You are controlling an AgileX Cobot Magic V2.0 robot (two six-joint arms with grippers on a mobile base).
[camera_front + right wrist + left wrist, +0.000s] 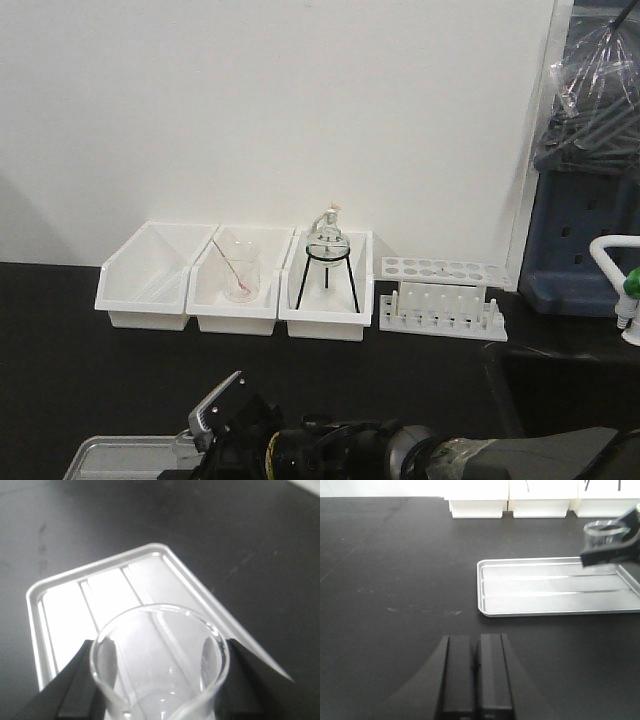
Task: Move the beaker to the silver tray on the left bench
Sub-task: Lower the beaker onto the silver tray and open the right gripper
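Observation:
The small clear beaker [160,680] is held upright between the two dark fingers of my right gripper [161,649], which is shut on it. It hangs above the near end of the silver tray [65,605], which lies on the black bench [225,525]. In the left wrist view the beaker [603,532] and the right gripper's finger [612,552] are over the tray's far right end [555,587]. My left gripper [476,640] is shut and empty, low over the bench in front of the tray. In the front view the right arm [330,450] and the tray [115,458] show at the bottom.
Three white open-front bins [235,278] stand along the back wall; one holds a beaker with a pink stick [238,272], another a flask on a black tripod [327,255]. A white test-tube rack [442,296] stands to their right. A blue container [575,240] is at far right.

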